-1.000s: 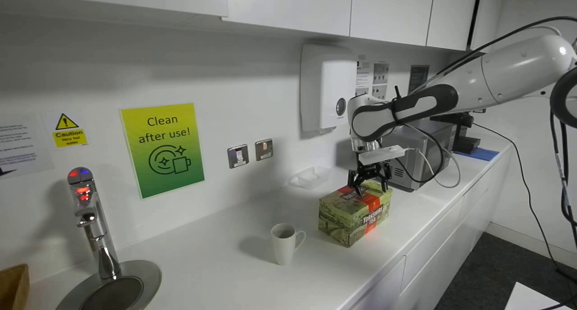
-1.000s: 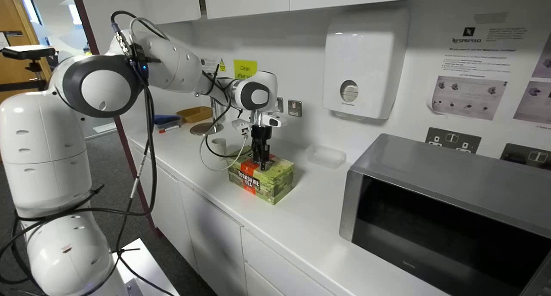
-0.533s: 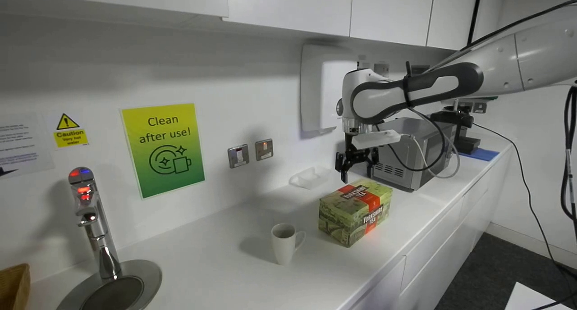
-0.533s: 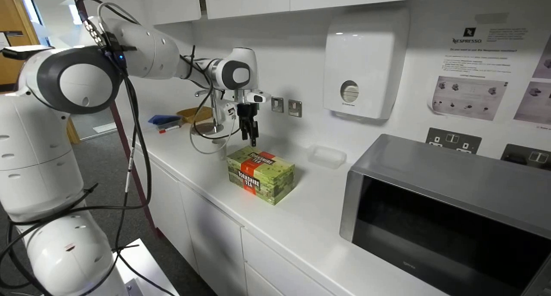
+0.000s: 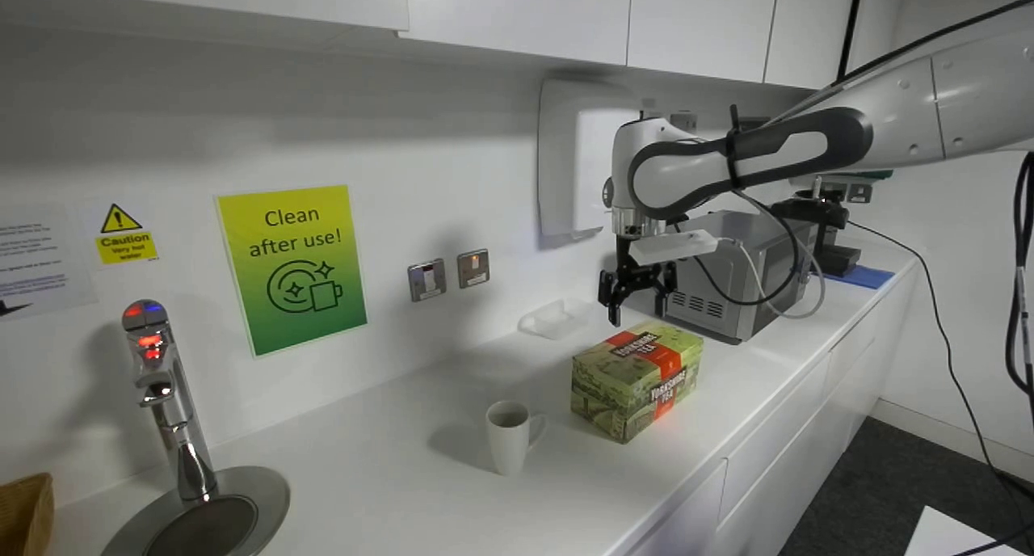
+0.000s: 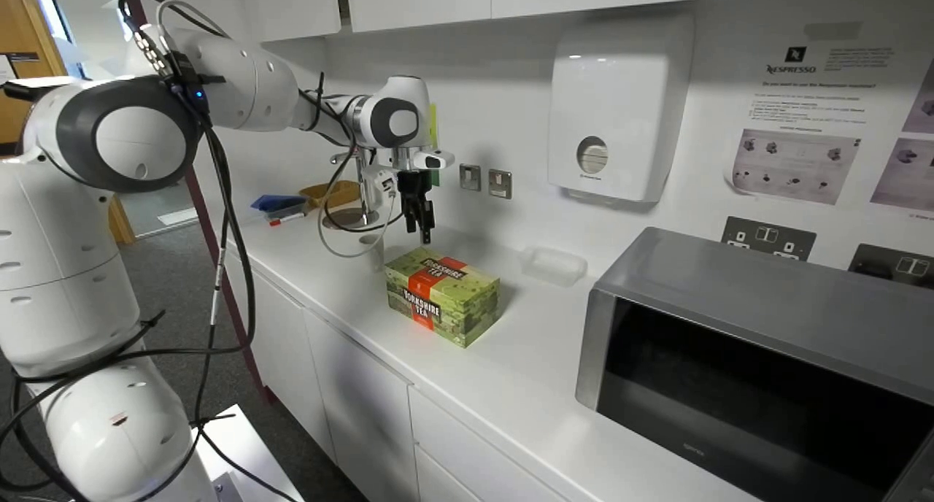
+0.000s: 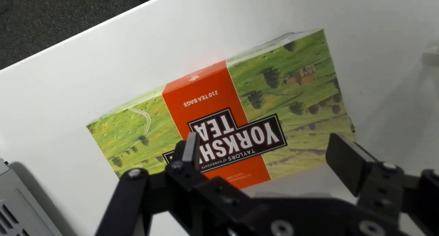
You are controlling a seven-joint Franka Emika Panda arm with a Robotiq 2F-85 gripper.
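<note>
Green-and-red tea box (image 5: 634, 382) | lies on white counter (image 5: 388, 491) | below pincer (image 5: 638, 317), apart from it | pincer spread wide

Shared kitchenette, I note over my feeds: chrome tap (image 5: 171, 406), grey microwave (image 6: 751, 371), white wall dispenser (image 6: 620, 115), "Clean after use!" poster (image 5: 292, 269), Nespresso notice (image 6: 810, 115), white overhead cupboards (image 5: 517, 10).

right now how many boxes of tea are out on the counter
1: the Yorkshire Tea box, on the counter below the open gripper, with the white mug standing apart beside it. Any behind the microwave would be hidden.
</note>
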